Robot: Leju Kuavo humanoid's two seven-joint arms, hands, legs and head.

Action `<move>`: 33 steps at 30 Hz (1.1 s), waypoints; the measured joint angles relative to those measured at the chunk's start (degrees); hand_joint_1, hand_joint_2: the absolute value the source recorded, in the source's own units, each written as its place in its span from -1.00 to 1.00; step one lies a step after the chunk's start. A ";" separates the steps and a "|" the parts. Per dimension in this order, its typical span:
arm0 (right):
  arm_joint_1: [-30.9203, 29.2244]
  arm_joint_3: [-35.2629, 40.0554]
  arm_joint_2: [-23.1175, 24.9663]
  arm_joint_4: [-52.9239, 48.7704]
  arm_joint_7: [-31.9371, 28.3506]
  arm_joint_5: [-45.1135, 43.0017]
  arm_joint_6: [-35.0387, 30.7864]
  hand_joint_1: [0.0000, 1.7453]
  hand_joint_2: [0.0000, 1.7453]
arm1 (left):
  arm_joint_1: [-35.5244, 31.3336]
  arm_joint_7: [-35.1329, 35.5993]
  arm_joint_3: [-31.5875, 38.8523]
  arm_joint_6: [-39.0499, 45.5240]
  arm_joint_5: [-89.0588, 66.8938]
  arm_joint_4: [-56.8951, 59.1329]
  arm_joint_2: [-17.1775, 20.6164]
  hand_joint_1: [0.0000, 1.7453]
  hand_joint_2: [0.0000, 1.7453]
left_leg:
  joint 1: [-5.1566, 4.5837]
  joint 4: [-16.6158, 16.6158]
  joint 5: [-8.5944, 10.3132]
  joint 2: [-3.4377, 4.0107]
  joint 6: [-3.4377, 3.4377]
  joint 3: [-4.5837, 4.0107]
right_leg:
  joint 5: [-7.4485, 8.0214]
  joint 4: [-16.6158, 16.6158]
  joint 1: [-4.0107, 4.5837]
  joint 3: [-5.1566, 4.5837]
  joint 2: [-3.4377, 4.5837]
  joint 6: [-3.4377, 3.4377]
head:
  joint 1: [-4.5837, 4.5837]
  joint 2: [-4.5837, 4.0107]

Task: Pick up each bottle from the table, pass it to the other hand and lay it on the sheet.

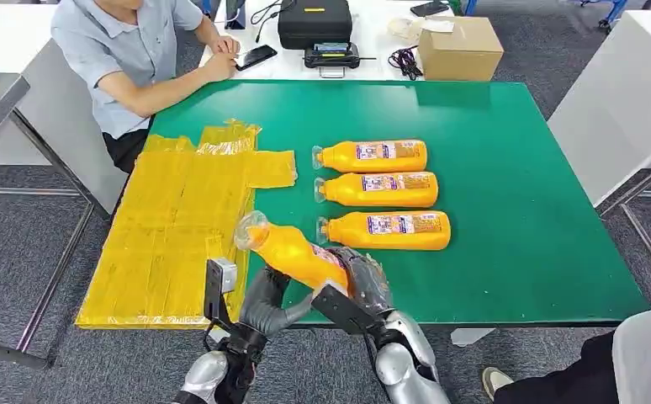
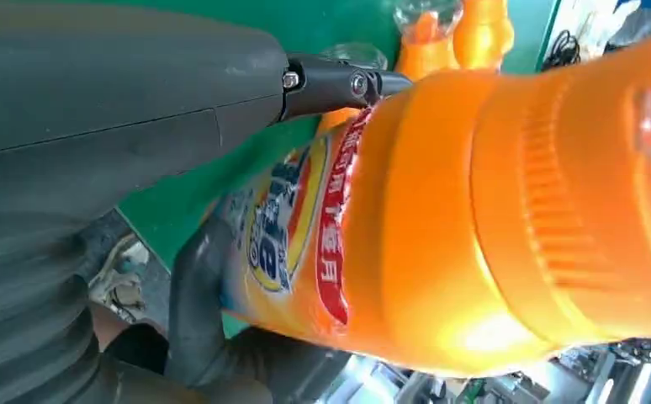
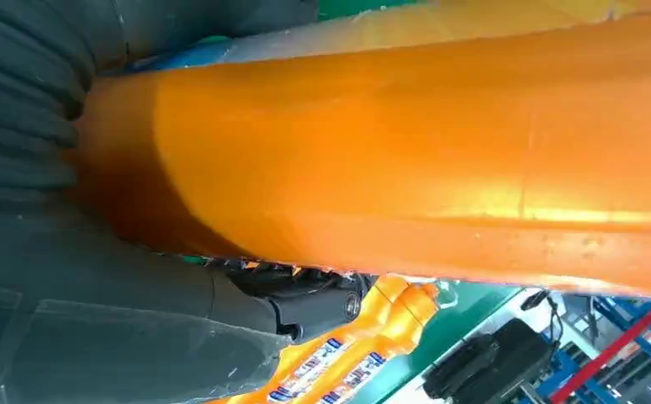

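Observation:
An orange bottle [image 1: 293, 252] with a clear cap is held tilted over the green table's [image 1: 516, 168] near edge, cap end toward the yellow sheet [image 1: 171, 227]. My right hand [image 1: 360, 282] grips its base end. My left hand [image 1: 267, 303] is open beside its body; in the left wrist view a digit reaches out beside the bottle [image 2: 473, 219] and the dark fingers [image 2: 196, 295] at the base end are my right hand's. The bottle [image 3: 406, 160] presses against my right palm in the right wrist view. Three more orange bottles [image 1: 373, 156] [image 1: 378, 189] [image 1: 387, 230] lie side by side on the green table.
A person [image 1: 129, 50] sits at the far left corner with arms on the white table. A phone [image 1: 256, 56], a black case [image 1: 314, 21] and a cardboard box [image 1: 459, 48] stand beyond the green top. Another person's leg [image 1: 608, 366] is at lower right.

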 measured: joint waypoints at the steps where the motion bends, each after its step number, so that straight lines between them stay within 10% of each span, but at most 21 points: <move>1: -0.06 0.00 0.00 0.20 -0.07 -0.24 -0.02 1.00 1.00 | -0.07 0.04 -0.15 0.02 0.02 0.07 0.00 -1.00 1.00 | 0.00 0.00 0.00 0.00 0.00 0.00 | 0.00 0.00 0.00 0.00 0.00 0.00 | 0.00 0.00; 18: -0.77 1.88 0.41 2.43 0.96 -0.63 -1.40 1.00 1.00 | -3.04 -5.79 -0.83 13.75 -1.39 2.78 -0.13 -1.00 1.00 | 0.00 0.00 0.02 0.00 -0.01 -0.01 | 0.00 0.00 0.00 -0.01 0.00 0.00 | 0.00 0.00; 33: -2.41 4.48 -0.26 9.51 -1.71 -5.14 -5.46 1.00 1.00 | -4.21 -0.57 -3.54 2.47 17.46 6.80 -0.11 -1.00 1.00 | 0.00 0.00 0.02 -0.03 -0.02 -0.05 | 0.00 0.00 0.00 -0.02 -0.01 0.00 | 0.00 0.00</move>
